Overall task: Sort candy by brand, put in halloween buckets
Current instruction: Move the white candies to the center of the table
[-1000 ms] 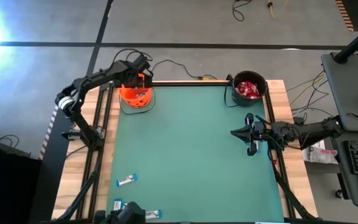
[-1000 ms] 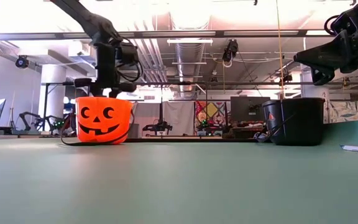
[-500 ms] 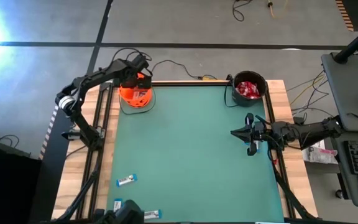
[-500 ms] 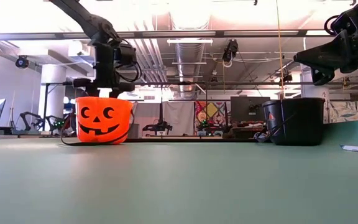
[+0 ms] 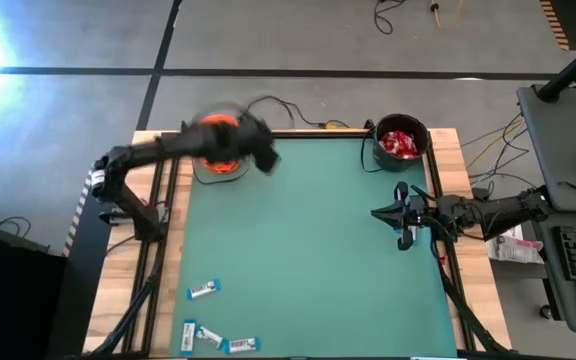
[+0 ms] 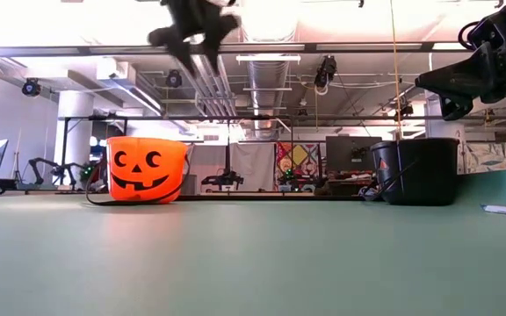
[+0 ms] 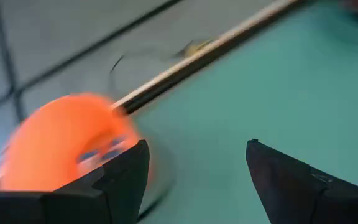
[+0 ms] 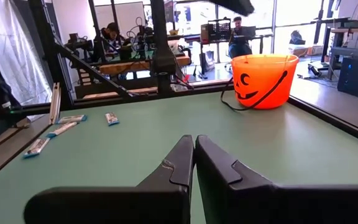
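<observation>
1. High view: the left gripper [image 5: 260,152] is a blur above the far-left part of the green bench [image 5: 318,250], just right of the orange bucket [image 5: 218,145]. The black bucket [image 5: 402,143] stands at the far-right corner with red packets [image 5: 399,143] inside. The right gripper [image 5: 400,213] hangs over the right edge. Four blue-and-white bars [image 5: 203,290] lie near the near-left corner, one apart from three close together at the edge.
2. Low view: the orange bucket [image 6: 146,169], with a jack-o'-lantern face, stands at far left, the black bucket [image 6: 418,171] at far right. The left gripper [image 6: 196,26] is high above and right of the orange bucket.
3. Left wrist view: the jaws are spread wide with nothing between them; the orange bucket [image 7: 67,146] holds bars.
4. Right wrist view: the jaws are clenched together on nothing.
</observation>
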You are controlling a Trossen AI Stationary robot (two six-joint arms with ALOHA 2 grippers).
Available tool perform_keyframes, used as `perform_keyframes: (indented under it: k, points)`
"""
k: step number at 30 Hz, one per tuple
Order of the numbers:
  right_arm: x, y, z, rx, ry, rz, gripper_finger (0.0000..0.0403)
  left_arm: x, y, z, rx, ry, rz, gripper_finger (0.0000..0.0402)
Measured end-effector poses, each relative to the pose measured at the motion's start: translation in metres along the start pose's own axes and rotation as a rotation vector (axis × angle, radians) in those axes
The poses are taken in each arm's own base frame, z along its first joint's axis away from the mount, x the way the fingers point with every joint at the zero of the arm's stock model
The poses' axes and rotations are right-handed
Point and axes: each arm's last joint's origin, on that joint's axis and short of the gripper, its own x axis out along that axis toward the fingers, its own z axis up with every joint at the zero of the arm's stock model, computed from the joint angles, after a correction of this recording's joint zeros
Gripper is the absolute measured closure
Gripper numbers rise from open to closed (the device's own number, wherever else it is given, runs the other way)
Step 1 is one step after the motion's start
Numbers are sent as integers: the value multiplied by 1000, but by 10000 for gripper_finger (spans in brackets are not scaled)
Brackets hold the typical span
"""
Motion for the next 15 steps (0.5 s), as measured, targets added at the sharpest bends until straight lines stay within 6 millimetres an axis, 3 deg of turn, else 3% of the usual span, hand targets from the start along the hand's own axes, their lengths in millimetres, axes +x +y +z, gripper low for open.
perform_keyframes:
  k: [4, 6, 10, 15]
  points:
    - [0, 0, 0, 0, 1, 0, 393, -12, -72, -40, 61, -105, -147, 150]
    - [0, 0, 0, 0, 1, 0, 393, -3, -106, -63, 35, -164, -222, 150]
    - [0, 0, 0, -1, 1, 1, 393, 36, -159, -103, -13, -204, -391, 150]
    - [0, 0, 0, 0, 2, 0, 393, 90, -194, -146, 32, -124, -364, 150]
